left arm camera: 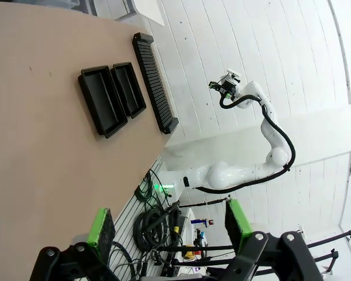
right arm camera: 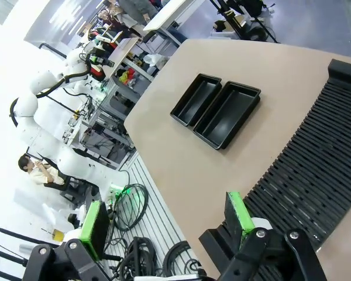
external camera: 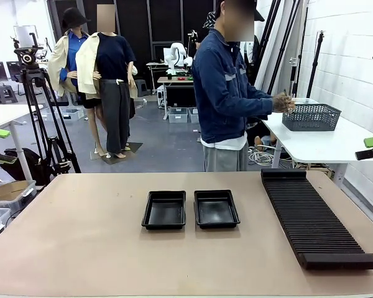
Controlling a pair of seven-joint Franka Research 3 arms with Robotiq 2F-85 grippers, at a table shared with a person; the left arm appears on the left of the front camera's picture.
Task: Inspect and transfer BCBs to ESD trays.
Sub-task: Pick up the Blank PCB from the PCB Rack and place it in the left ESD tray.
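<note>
The left gripper (left arm camera: 168, 221) was held high above the table (external camera: 81, 242) with its green pads (left arm camera: 100, 226) wide apart and nothing between them. The right gripper (right arm camera: 164, 221) was likewise spread and empty, raised over the near end of the long ribbed rack (external camera: 317, 217). Toward the middle of the table, left of the rack, the two ESD trays (external camera: 163, 227) were set side by side, just beside each other, and both were seen to be bare inside. At the far side, a person (external camera: 227, 93) was turned toward a second table, with a hand (external camera: 281, 102) at the rim of a dark mesh basket (external camera: 311, 117). Whether the BCBs lay in that basket could not be told. Such boards were judged to be light, thin and stiff, but easily damaged on their faces. A hold by two opposite bare edges would be preferred, with a gentle closure. A flat board on a smooth table was expected to be hard to get under, so a handover, or a lift from an upright slot, was judged easier.
</note>
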